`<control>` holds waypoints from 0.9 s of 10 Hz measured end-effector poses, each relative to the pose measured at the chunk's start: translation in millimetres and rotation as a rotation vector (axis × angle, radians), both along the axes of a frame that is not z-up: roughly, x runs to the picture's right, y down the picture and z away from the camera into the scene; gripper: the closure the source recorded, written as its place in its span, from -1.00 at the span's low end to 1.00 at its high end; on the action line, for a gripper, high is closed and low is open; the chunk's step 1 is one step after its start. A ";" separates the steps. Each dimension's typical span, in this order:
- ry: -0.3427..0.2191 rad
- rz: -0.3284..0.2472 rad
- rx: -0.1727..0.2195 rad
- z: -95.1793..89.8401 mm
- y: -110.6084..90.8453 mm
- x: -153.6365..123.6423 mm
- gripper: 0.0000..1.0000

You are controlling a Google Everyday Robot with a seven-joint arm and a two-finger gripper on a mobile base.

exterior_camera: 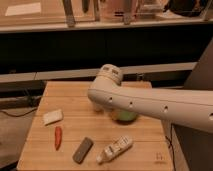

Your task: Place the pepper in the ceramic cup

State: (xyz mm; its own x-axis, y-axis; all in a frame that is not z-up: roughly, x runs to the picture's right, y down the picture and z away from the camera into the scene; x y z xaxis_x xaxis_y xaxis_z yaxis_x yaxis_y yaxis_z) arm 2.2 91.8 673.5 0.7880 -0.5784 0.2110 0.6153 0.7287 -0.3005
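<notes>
**One relation decides the reach: pepper down-left of the arm**

One small, slender red-orange chili pepper (58, 137) lies on the pale wooden desk (145, 145), toward the front-left corner in the camera view. Its long axis runs roughly front to back. A flat whitish pad (52, 116) lies just behind it, and a grey rectangular block (83, 150) is near on its right.

The robot's thick white arm (150, 105) enters from the right edge and crosses the middle of the desk. It ends in a rounded joint cap (109, 75), well apart from the pepper. The gripper does not show and is likely hidden behind or under that end of the arm, so it cannot be told whether it is released or clenched.

The ceramic cup is only partly visible, and only part of a wide green bowl (125, 116) shows beneath the arm. The pepper is ungrasped, so the coming move would probably travel left and toward the front edge.
</notes>
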 end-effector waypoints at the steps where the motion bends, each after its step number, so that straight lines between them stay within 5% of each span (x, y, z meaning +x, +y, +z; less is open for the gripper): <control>1: -0.016 -0.010 0.001 1.0 2.8 -9.6 -0.60; 9: -0.139 -0.175 0.019 12.8 27.5 -78.9 -0.60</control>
